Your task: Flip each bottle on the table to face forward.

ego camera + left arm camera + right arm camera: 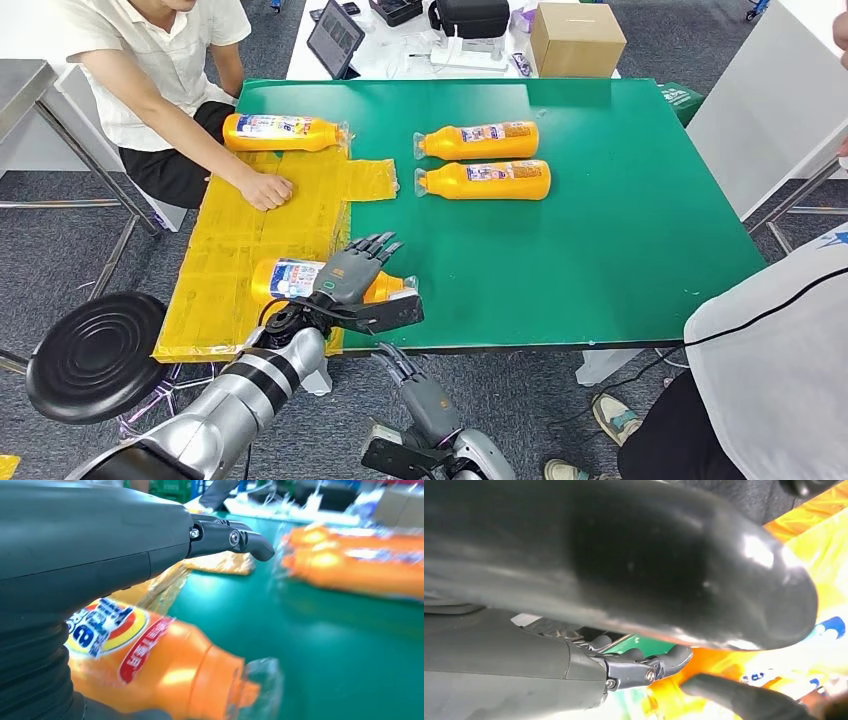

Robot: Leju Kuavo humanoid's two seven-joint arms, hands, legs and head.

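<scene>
Several orange bottles with clear caps lie on their sides on the green table [620, 220]. The nearest bottle [285, 279] [165, 665] lies on the yellow mat [250, 250] by the front edge, cap to the right. My left hand [356, 277] [90, 540] is spread over it, fingers [235, 539] stretched straight past it and thumb at its near side, not wrapped around it. A second bottle [285, 132] lies at the mat's far end. Two more bottles [480, 140] [485, 180] lie side by side mid-table. My right hand [415, 385] is held in front of the table's front edge, fingers apart.
A person sits at the far left with a fist [268, 190] resting on the yellow mat. Another person [770, 370] stands at the right. A black round stool [95, 355] is at my left. A cardboard box [575, 38] and a tablet [335, 38] sit on the table behind.
</scene>
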